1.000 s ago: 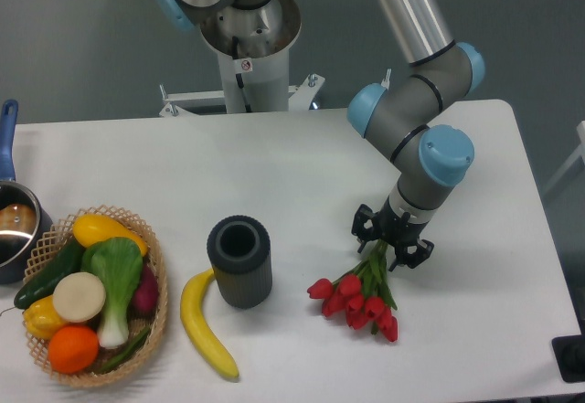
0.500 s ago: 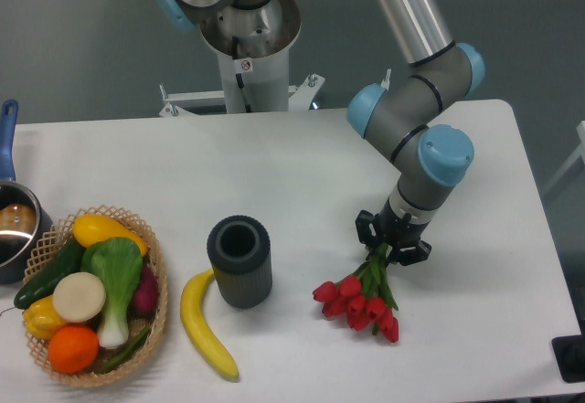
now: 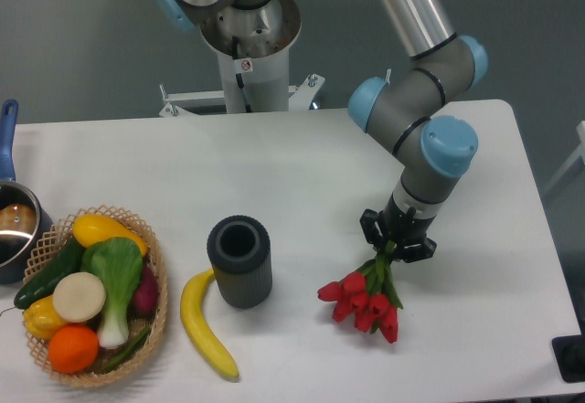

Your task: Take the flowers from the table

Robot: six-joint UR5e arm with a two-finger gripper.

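The flowers (image 3: 362, 299), a small bunch of red tulips on green stems, hang down and to the left from my gripper (image 3: 397, 243) at the right centre of the white table (image 3: 274, 165). My gripper's black fingers are shut on the stems. The red heads sit low over the tabletop; whether they touch it I cannot tell. The upper stems are hidden inside the gripper.
A dark grey cylinder cup (image 3: 239, 260) stands left of the flowers, with a yellow banana (image 3: 203, 324) lying beside it. A wicker basket (image 3: 155, 280) of vegetables and fruit sits at the front left. A pot (image 3: 13, 225) with a blue handle stands at the left edge.
My gripper closed on the stems and shifted slightly right. The tulip bunch has moved with it, a little to the right and more gathered.
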